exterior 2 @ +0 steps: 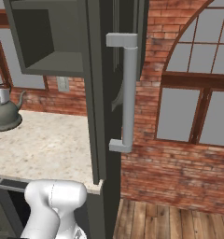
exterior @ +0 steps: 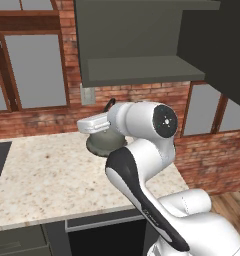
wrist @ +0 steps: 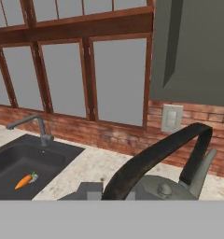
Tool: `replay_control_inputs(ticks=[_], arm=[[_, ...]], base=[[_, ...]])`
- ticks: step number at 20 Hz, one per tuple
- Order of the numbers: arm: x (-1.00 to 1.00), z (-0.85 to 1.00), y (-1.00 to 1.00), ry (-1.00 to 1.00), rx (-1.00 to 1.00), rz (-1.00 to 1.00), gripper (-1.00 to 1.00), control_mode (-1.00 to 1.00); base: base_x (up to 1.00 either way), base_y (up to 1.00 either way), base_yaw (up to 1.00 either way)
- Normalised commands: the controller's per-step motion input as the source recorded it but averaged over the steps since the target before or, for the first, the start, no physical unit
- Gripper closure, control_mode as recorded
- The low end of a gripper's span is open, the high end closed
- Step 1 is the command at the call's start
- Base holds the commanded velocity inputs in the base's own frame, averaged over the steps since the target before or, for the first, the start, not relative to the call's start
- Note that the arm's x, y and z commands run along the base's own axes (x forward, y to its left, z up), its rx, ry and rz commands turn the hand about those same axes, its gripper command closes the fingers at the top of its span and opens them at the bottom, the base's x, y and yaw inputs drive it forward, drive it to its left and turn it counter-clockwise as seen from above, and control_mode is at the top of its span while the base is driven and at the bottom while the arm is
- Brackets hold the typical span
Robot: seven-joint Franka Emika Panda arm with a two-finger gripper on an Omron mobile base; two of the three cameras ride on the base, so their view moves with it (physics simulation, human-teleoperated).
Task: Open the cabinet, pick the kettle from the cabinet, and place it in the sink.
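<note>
The grey dome-shaped kettle (exterior: 103, 143) is low over the speckled counter (exterior: 52, 175), below the open cabinet (exterior: 137, 70), whose shelf is bare. Whether the kettle touches the counter I cannot tell. My gripper (wrist: 111, 193) is shut on the kettle's dark arched handle (wrist: 151, 158); the white hand (exterior: 94, 124) sits on top of the kettle (exterior 2: 4, 116). The cabinet door (exterior 2: 102, 93) stands swung out to the right, its silver bar handle (exterior 2: 128, 93) facing me. The dark sink (wrist: 20, 163) with its grey faucet (wrist: 37, 126) lies to the left along the counter.
A small orange carrot (wrist: 25, 180) lies in the sink basin. A brick wall with wood-framed windows (wrist: 72, 70) runs behind the counter, with a wall outlet (wrist: 172, 118) under the cabinet. The open door (exterior: 222, 50) juts out at the right over the counter's end.
</note>
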Motion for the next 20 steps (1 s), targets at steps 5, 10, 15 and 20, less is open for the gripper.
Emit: replay_control_inputs(ticks=[5, 10, 15, 20], arm=[[0.0, 0.0, 0.0, 0.0, 0.0, 0.0, 1.0, 1.0], [0.0, 0.0, 0.0, 0.0, 0.0, 0.0, 1.0, 1.0], [0.0, 0.0, 0.0, 0.0, 0.0, 0.0, 1.0, 1.0], [0.0, 0.0, 0.0, 0.0, 0.0, 0.0, 1.0, 1.0]], base=[[-0.14, 0.01, 0.04], [-0.41, 0.12, 0.07], [-0.46, 0.24, 0.05], [-0.16, 0.46, 0.01]])
